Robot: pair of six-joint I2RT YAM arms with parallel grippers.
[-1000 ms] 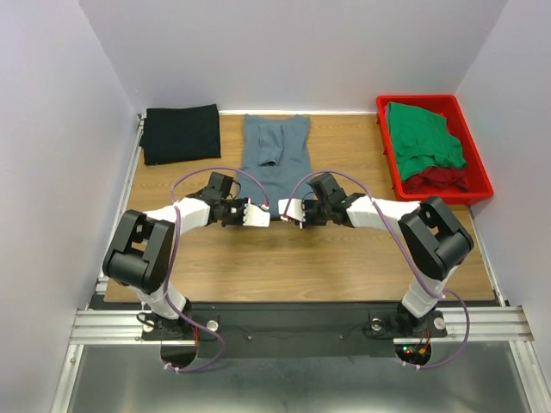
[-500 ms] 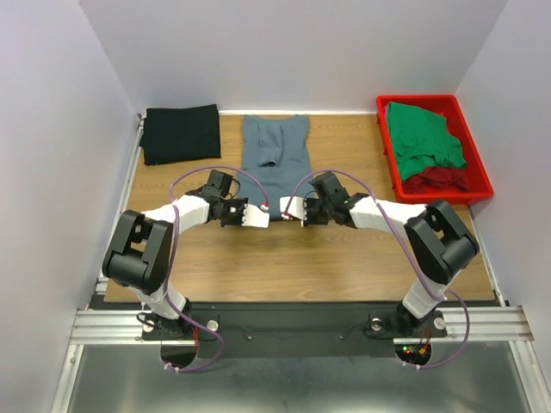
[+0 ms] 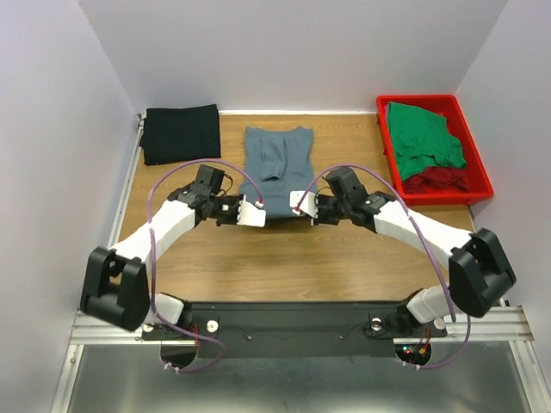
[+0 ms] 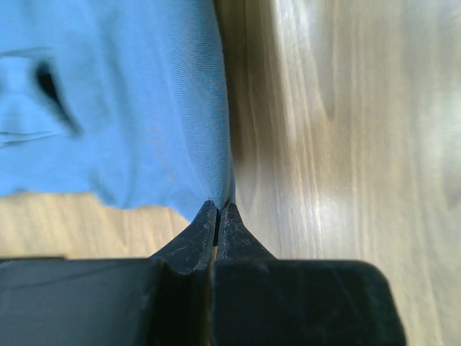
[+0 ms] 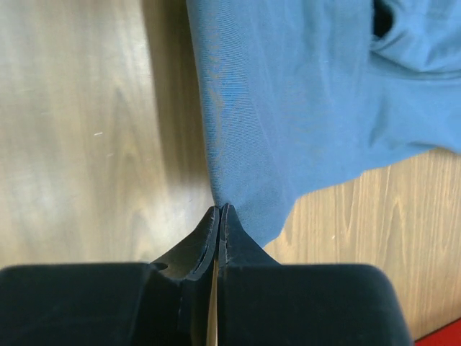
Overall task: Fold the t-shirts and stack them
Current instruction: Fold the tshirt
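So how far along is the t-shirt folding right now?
Done: the black t-shirt lies folded at the far left. In hand: the left gripper and right gripper are each shut on a near corner of the blue-grey t-shirt in the middle. Left: finishing that fold, then the green t-shirt and dark red t-shirt, both crumpled in the red tray, and stacking.

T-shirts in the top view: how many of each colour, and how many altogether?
blue-grey t-shirt: 1
black t-shirt: 1
green t-shirt: 1
dark red t-shirt: 1
Total: 4
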